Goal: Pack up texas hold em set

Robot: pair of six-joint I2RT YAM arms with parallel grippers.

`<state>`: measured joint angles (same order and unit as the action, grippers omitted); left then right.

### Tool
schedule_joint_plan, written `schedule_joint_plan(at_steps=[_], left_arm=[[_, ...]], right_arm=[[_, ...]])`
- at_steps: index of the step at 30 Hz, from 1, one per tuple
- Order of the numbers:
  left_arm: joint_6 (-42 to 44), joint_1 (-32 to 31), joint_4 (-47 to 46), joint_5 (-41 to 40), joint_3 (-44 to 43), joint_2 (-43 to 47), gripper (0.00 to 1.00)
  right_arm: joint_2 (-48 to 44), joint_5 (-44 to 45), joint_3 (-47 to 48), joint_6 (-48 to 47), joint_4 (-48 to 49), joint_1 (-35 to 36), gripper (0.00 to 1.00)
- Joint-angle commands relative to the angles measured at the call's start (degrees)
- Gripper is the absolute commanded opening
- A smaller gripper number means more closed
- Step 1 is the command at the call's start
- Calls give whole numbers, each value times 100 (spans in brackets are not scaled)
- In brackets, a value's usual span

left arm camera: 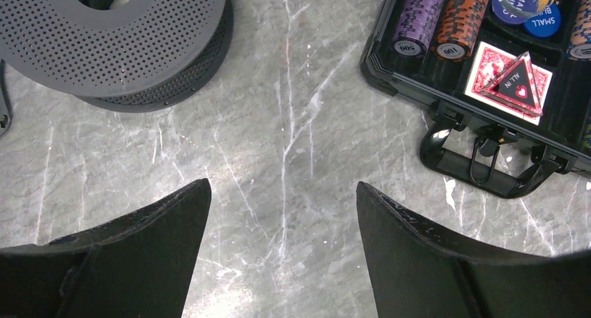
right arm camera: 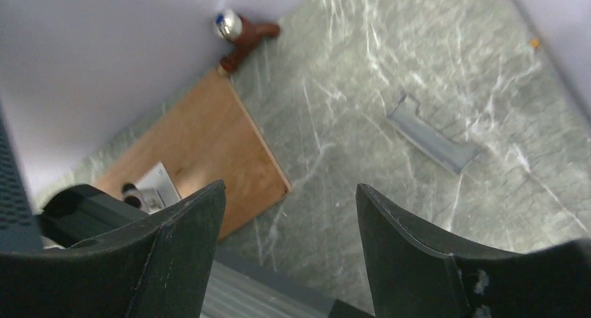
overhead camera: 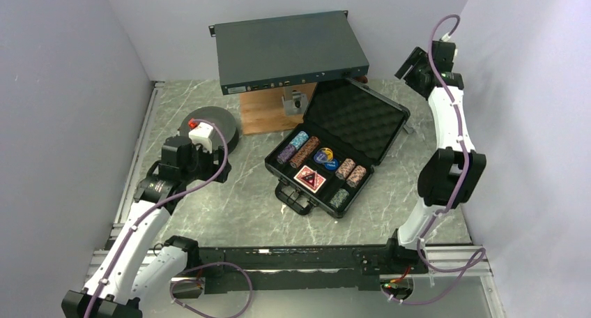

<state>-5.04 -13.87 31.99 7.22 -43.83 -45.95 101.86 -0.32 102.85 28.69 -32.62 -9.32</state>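
1. The case (left arm camera: 401, 77) lies open in the middle of the table. Its foam-lined lid (overhead camera: 359, 119) leans back toward the grey box (overhead camera: 286, 49), which leaves the tray open from above.
2. The chip rolls (overhead camera: 304, 151) lie side by side in the tray's slots, where the walls stop them rolling. The round buttons (overhead camera: 325, 156) sit between the rolls. The triangle (left arm camera: 512, 81) rests flat on a red card deck (left arm camera: 481, 63).
3. We see no piece of the set outside the case, so we judge the filling done. What seems left is to close and latch the lid.
4. The left claw (left arm camera: 282, 184) hangs over bare table with its fingers spread and nothing between them. It is between the spool (left arm camera: 139, 25) and the case's handle (left arm camera: 488, 175). From there we think it could steady the front edge while the lid drops.
5. The right claw (right arm camera: 290, 185) is also spread wide and empty. It is raised high off the lid's back right corner, above bare table near a small metal bracket (right arm camera: 432, 133). That spot would suit pushing the lid forward from the back.
6. The risk we see is the light case sliding on the smooth table when it is pushed.
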Motion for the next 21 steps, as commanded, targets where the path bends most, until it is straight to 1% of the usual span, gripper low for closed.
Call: schedule_joint_plan(at_steps=[1, 4, 11, 21], left_arm=[[134, -19, -142, 72, -143, 100, 82], [135, -19, -154, 42, -135, 139, 81], [152, -19, -148, 68, -140, 123, 81], [161, -19, -181, 91, -115, 184, 81]], right_arm=[[272, -471, 321, -381, -621, 8, 71], [422, -677, 287, -431, -621, 9, 68], [815, -1212, 557, -571, -876, 131, 66], [472, -1902, -100, -437, -506, 321, 66]])
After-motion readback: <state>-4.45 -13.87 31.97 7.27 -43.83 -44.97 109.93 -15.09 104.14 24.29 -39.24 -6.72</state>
